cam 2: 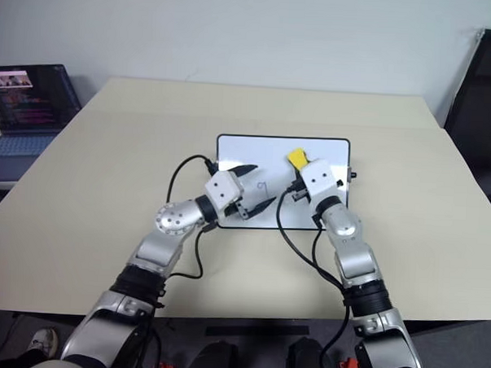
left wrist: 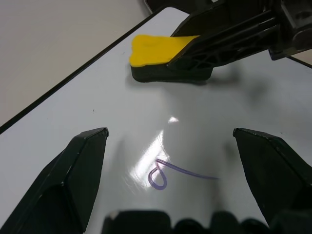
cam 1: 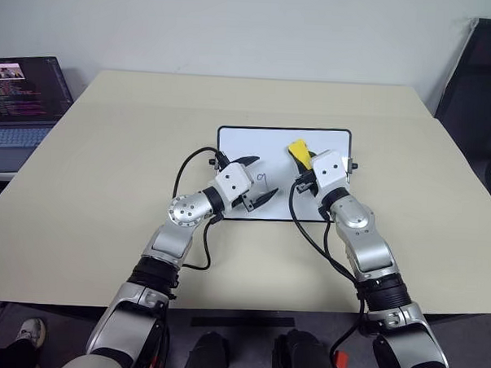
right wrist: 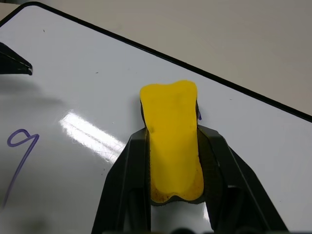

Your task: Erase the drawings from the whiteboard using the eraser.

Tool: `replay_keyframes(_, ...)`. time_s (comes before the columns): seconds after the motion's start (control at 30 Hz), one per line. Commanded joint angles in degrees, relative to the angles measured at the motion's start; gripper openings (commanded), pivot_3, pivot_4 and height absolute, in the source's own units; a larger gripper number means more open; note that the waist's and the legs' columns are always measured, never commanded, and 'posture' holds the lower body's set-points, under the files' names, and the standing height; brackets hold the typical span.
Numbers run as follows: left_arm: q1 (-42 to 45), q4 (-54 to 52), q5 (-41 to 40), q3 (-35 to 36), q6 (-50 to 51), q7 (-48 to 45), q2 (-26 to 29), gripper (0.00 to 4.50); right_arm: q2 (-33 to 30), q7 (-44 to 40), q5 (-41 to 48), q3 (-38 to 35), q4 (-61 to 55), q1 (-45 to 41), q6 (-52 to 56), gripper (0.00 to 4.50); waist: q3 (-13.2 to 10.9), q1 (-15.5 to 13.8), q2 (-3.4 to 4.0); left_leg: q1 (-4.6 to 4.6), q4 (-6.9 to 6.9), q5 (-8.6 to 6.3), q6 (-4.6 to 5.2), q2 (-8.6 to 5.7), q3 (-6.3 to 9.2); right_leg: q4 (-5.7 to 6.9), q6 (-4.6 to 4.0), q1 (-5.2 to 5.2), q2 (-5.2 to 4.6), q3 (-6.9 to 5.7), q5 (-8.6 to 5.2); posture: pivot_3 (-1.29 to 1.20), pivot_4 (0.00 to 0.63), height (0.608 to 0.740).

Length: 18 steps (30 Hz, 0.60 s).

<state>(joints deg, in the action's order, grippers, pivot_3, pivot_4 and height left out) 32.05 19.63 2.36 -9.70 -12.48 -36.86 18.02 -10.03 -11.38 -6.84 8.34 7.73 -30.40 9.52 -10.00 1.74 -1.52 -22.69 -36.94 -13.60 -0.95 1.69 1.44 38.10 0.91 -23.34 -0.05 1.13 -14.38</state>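
A plain pale wall stands behind a beige table (cam 1: 107, 186), on which we see the whiteboard (cam 1: 247, 143) lying flat near the middle, its long sides parallel to the table's near edge. A laptop (cam 1: 25, 109) with a lit screen sits on a separate surface beyond the table's left edge; its text is too small for us to read.

Head views: the right gripper (cam 1: 302, 160) is pinched on the yellow eraser (cam 1: 298, 149), held over the right half of the board. The left gripper (cam 1: 252, 180) hovers over the board's left half with its fingers spread and nothing between them. One of the drawings (cam 2: 262, 185) shows between the two grippers.

Left wrist view: a thin purple loop with a tail (left wrist: 168, 173) lies untouched on the glossy board between the spread fingers, and the eraser sits further along the board in the other gripper's fingers.

Right wrist view: the eraser fills the grip, and a faint purple trace peeks out at its edge. A 9-shaped squiggle remains toward the board's left.

We judge the erasing under way but unfinished: at least one mark is left whole. No brand or label is legible.
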Motion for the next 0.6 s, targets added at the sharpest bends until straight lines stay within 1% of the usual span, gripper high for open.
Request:
replay_keyframes(0.03, -0.1, -3.6, -0.5, 0.4, 0.4, 0.3, 0.2, 4.50, -1.1, -0.3, -0.9, -0.4, 0.4, 1.1, 1.9, 0.99, 0.0, 0.0, 0.00, 0.02, -0.01, 0.00, 0.01, 0.00, 0.00, 0.01, 0.00, 0.02, 0.00, 0.00, 0.00, 0.00, 0.150, 0.740)
replay_keyframes(0.27, -1.1, -5.3, -0.6, 0.2, 1.5, 0.5, -0.2, 4.50, -4.3, -2.1, 0.1, -2.6, -4.8, 6.8, 6.2, 0.99, 0.0, -0.4, -0.02, 0.02, -0.01, 0.01, 0.01, -0.02, 0.00, -0.05, 0.01, 0.07, -0.02, 0.00, 0.00, 0.00, 0.150, 0.740)
replay_keyframes(0.37, -1.0, -5.0, -0.6, 0.1, 1.5, 0.4, -0.4, 4.50, -4.6, -2.2, 0.3, -2.9, -6.6, 8.7, 7.2, 0.99, 0.0, -0.3, -0.03, 0.05, -0.04, 0.01, 0.01, -0.02, 0.00, -0.04, 0.01, 0.10, -0.02, -0.01, 0.01, 0.00, 0.150, 0.740)
replay_keyframes(0.5, -0.4, -4.3, -0.6, 0.2, 1.4, 0.3, -0.5, 4.50, -3.4, -1.6, 0.3, -2.0, -5.5, 7.2, 6.0, 0.99, 0.0, -0.2, -0.02, 0.17, -0.04, 0.03, 0.03, -0.02, -0.02, -0.01, -0.01, 0.16, -0.01, 0.01, 0.04, 0.00, 0.150, 0.740)
replay_keyframes(0.53, -0.2, -4.2, -0.6, 0.2, 1.4, 0.2, -0.5, 4.50, -3.0, -1.3, 0.3, -2.0, -4.7, 6.0, 5.7, 0.99, 0.0, -0.2, -0.03, 0.17, -0.03, 0.03, 0.03, -0.02, -0.01, 0.00, -0.01, 0.16, 0.00, 0.01, 0.04, 0.00, 0.150, 0.740)
replay_keyframes(0.6, 0.1, -3.7, -0.6, 0.3, 1.3, 0.1, -0.4, 4.50, -1.4, -0.4, 0.2, -1.8, -0.6, 1.0, 4.1, 0.99, 0.0, 0.1, -0.02, 0.18, -0.03, 0.03, 0.04, -0.02, -0.02, 0.00, -0.01, 0.16, 0.00, 0.02, 0.05, 0.00, 0.150, 0.740)
